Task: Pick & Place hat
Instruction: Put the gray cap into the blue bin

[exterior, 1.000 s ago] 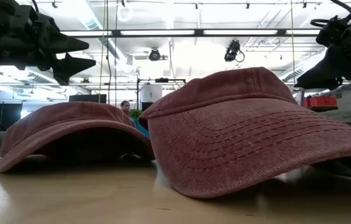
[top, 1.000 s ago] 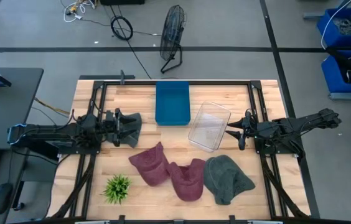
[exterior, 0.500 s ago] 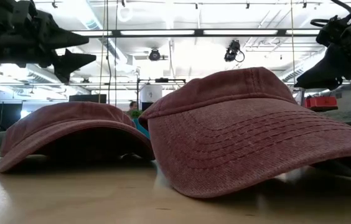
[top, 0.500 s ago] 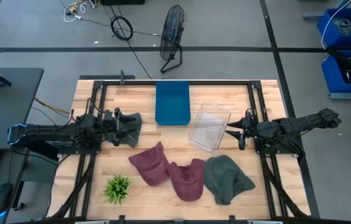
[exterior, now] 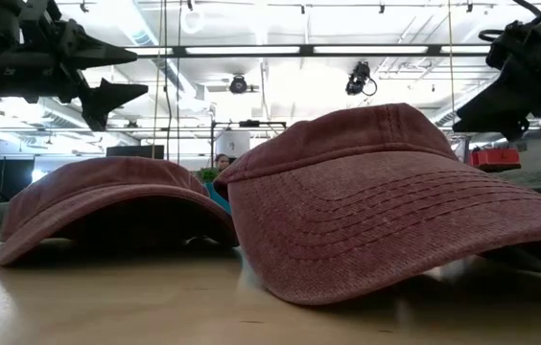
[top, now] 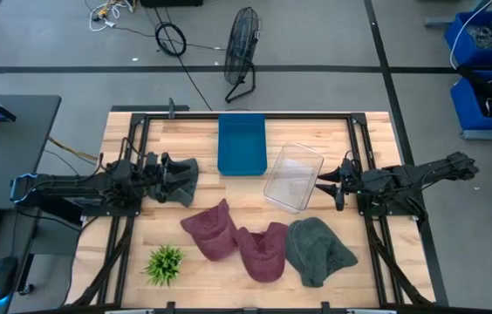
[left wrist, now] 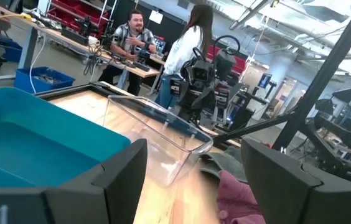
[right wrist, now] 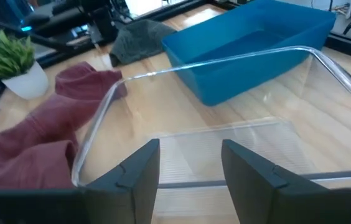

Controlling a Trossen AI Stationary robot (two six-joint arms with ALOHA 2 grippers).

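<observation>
Two maroon caps lie crown up at the table's near middle, one (top: 208, 230) left of the other (top: 263, 251); both fill the low view (exterior: 107, 206) (exterior: 395, 201). A grey-green hat (top: 317, 250) lies to their right. A dark grey hat (top: 187, 174) lies left of the blue bin. My left gripper (top: 172, 170) hovers open over that hat, well above the table (exterior: 141, 72) (left wrist: 194, 149). My right gripper (top: 320, 180) hangs open at the right edge of the clear bin (top: 294, 176) (right wrist: 191, 146).
The blue bin (top: 242, 145) stands at the far middle, with the clear bin tilted beside it on its right. A small potted plant (top: 165, 263) stands near the left front. People sit and stand in the room beyond the table (left wrist: 163, 40).
My right gripper has edged slightly toward the clear bin and sits a little higher in the low view. The hats have stayed where they were.
</observation>
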